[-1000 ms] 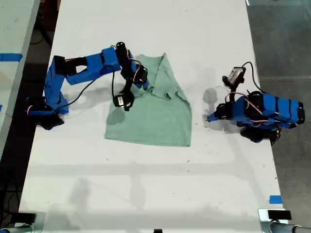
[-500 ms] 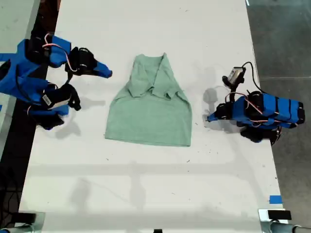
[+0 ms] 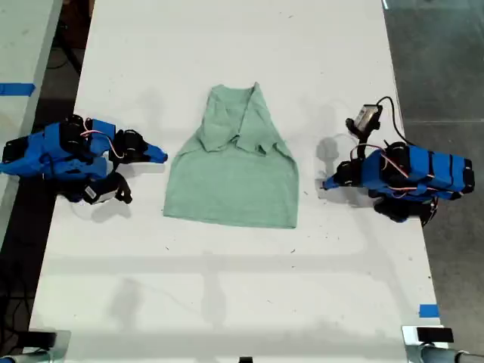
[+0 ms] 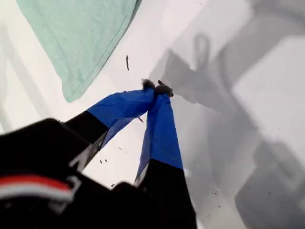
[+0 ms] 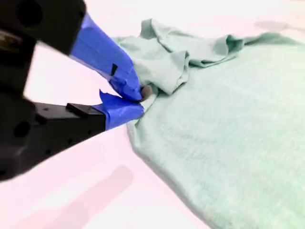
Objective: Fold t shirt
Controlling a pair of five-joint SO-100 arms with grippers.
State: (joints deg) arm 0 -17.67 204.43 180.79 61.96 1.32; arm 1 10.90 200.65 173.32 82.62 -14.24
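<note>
Both arms folded low on white bench (image 3: pixel 227 302), either side of pale mint-green cloth t shirt (image 3: pixel 234 178) lying mid-bench, sleeves tucked in. My first tool (image 4: pixel 157 87) closed, empty, tips over bare bench. My second tool (image 5: pixel 138 100) closed, empty; its wrist view shows tips beside shirt edge.

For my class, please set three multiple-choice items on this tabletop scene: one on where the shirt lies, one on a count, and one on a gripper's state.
1. Where does the pale mint-green cloth t shirt lie on the white table?
A. Between the blue robot arms
B. Draped over one arm
C. Hanging off the table edge

2. How many arms show in the exterior view?
A. One
B. Two
C. Three

3. My first gripper is:
A. Wide open
B. Clamped on the shirt
C. Shut on nothing

Answers: 1 A, an arm sits at each side of it. 2 B, two arms are visible. 3 C, its tips meet over bare table.
</note>
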